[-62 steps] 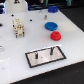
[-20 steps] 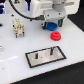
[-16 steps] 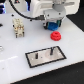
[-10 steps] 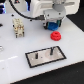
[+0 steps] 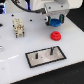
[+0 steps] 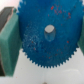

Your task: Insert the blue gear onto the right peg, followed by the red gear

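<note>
Gripper [image 5: 55, 21] clenched on blue gear [image 6: 48, 36], lifted near desk [image 5: 15, 57] far edge. Red gear [image 5: 56, 35] just below. Right peg [image 5: 50, 50] on plate near front edge. Risk: hub bore misses thin peg, gear jams tilted.

White flat tabletop [image 5: 15, 60] carries a pale rectangular plate with black frame [image 5: 45, 56]. Small round red plastic gear [image 5: 56, 35] lies near the plate, toward the far edge. A small beige blocky fixture [image 5: 18, 27] stands well apart from the plate, toward the exterior view's left.
</note>
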